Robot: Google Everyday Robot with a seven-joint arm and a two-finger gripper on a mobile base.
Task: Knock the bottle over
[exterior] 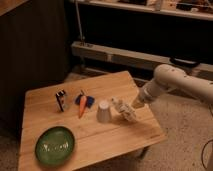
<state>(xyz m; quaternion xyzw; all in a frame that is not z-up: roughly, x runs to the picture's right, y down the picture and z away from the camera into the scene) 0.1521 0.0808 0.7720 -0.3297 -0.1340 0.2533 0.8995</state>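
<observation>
The small whitish-tan bottle (123,109) with dark label marks is tilted over toward the left on the wooden table (75,125), its top leaning toward the white cup (103,112). My gripper (135,104) is at the end of the white arm (170,82), reaching in from the right and touching the bottle's right side.
A green plate (54,145) lies at the table's front left. An orange carrot with a blue piece (83,103) lies left of the cup. A small dark box with white markings (61,99) stands further left. A metal rail (125,57) runs behind the table.
</observation>
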